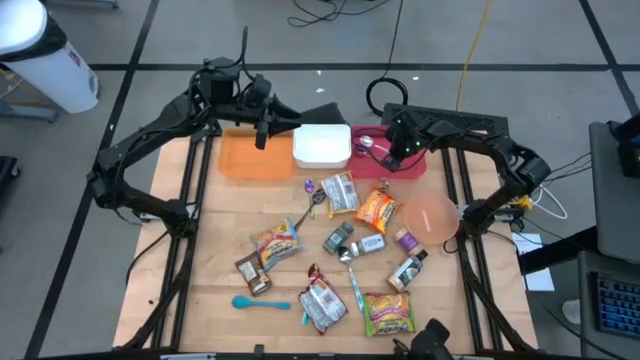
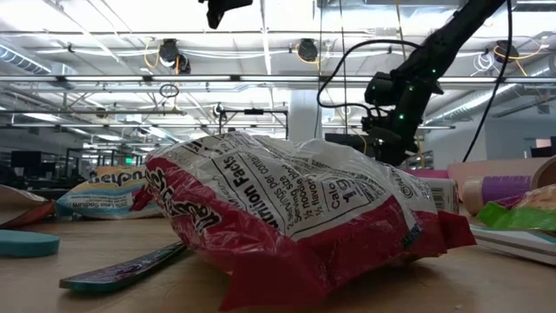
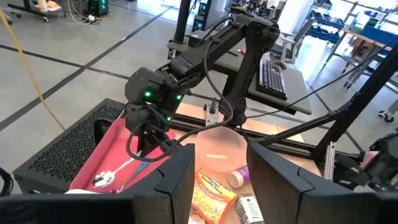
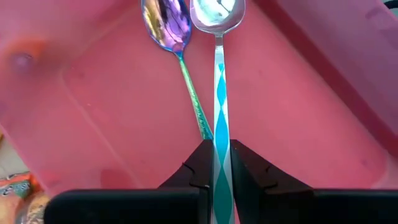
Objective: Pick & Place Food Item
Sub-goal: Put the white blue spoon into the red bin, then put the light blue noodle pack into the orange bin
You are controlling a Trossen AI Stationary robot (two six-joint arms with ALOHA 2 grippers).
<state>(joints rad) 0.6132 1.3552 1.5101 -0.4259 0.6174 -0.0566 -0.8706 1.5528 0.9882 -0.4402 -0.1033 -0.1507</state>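
Several snack packets lie flat on the wooden table: an orange one, a red and white bag that fills the low view, and a green one. My right gripper hangs over the pink tray, shut on a spoon with a teal and white handle. An iridescent spoon lies in the tray beside it. My left gripper stands open and holds nothing, raised above the orange tray. My right gripper pinches the spoon's teal and white handle between its two fingers, partway along the handle. The fingers slant down from above and lie along the handle. The spoon points away from the fingers, its silver bowl low over the tray floor; whether it touches, I cannot tell.
A white container stands between the orange and pink trays. A pink plate, small bottles, a teal spoon and more cutlery are scattered among the packets. The table's near left part is bare wood.
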